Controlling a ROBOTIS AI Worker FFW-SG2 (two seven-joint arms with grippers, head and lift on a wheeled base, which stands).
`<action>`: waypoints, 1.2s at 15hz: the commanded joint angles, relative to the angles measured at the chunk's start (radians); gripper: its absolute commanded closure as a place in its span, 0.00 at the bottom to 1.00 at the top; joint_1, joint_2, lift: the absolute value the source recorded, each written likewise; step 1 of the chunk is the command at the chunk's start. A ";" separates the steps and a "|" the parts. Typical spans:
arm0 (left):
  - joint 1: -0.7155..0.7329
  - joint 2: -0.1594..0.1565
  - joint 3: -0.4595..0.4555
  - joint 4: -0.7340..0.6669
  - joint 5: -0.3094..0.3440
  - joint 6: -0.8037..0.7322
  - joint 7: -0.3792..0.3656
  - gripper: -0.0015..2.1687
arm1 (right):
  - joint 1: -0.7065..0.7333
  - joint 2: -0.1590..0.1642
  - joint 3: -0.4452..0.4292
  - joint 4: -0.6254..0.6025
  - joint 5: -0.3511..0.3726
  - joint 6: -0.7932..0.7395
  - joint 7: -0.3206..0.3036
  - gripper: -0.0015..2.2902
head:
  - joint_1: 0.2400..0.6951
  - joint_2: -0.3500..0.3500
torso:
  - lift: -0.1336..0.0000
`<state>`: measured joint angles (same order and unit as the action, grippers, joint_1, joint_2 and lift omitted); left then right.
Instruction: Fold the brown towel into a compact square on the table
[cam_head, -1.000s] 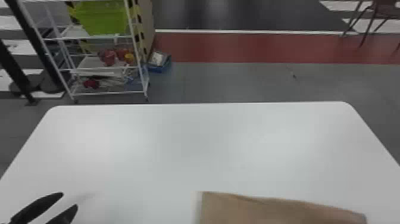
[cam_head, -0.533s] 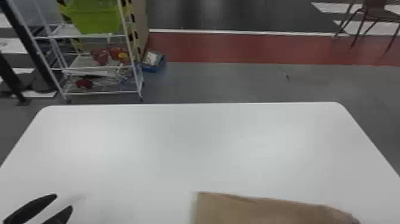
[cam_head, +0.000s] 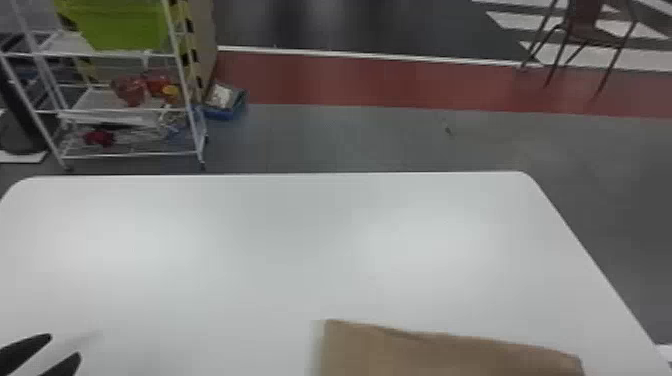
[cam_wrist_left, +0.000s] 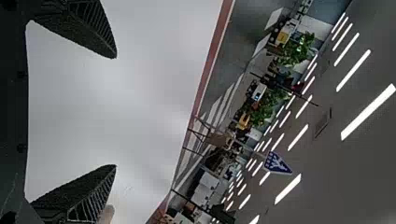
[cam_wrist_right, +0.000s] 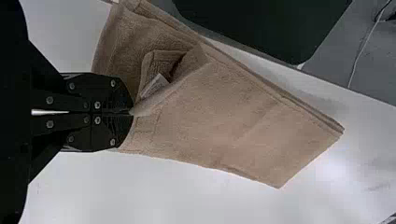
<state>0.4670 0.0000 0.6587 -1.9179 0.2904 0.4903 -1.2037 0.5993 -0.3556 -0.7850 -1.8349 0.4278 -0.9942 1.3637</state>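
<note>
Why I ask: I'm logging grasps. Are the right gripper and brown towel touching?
Touching. The right wrist view shows the right gripper shut on a fold of the brown towel.

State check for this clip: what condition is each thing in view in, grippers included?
Towel: folded in layers, not yet a compact square; one corner pinched and turned back over it.
Right gripper: shut on that corner.
Left gripper: open, nothing between its fingers.
Table: bearing the towel.
Rack: upright, shelves loaded.
Green bin: on the rack.
Chair: upright, unoccupied.
</note>
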 joint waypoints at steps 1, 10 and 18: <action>-0.001 -0.003 -0.001 0.000 -0.004 0.000 0.000 0.02 | -0.029 -0.003 0.043 0.031 0.032 -0.001 0.003 0.65 | 1.00 0.29 | 0.09; -0.007 -0.003 -0.005 0.028 -0.008 -0.025 0.000 0.02 | 0.051 -0.002 -0.076 -0.018 -0.064 -0.034 0.003 0.64 | 1.00 0.34 | 0.09; 0.004 -0.003 -0.008 0.025 -0.010 -0.025 -0.014 0.02 | -0.026 -0.034 -0.054 0.075 -0.009 0.030 0.003 0.00 | 1.00 0.19 | 0.09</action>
<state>0.4704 0.0000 0.6513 -1.8900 0.2800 0.4656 -1.2174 0.5720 -0.3890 -0.8253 -1.7604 0.4294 -0.9805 1.3637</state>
